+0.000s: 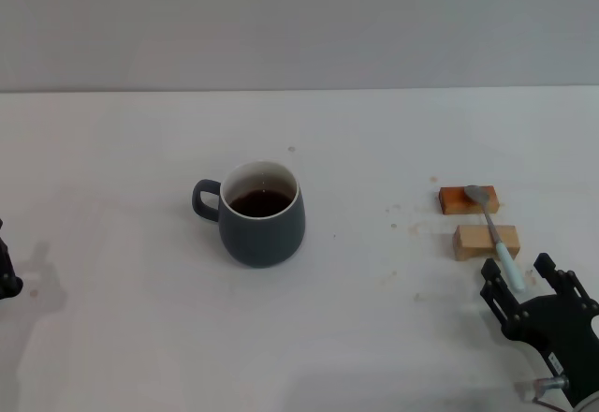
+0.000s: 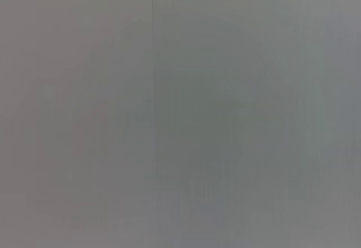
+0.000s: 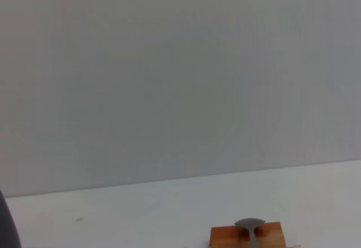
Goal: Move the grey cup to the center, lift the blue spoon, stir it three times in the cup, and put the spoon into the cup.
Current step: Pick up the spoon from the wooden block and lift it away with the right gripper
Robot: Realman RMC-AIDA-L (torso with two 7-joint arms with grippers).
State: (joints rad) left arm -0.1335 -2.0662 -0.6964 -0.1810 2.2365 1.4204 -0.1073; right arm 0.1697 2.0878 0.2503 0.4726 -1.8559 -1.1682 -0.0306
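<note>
We see a bare test setup, most likely a robotics lab rather than a home. The counter [image 1: 140,356] is plain white and meets a blank grey wall [image 1: 299,19]. A spoon [image 1: 491,229] is propped on two small wooden blocks [image 1: 486,242], a staged arrangement, beside a lone mug [image 1: 263,228] of dark liquid.

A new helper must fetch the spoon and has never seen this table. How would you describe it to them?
On the white table, look right of the grey cup to two small wooden blocks, orange and tan. The blue spoon lies across both, by the right gripper. It alone is slim, with metal bowl and pale blue handle.
</note>
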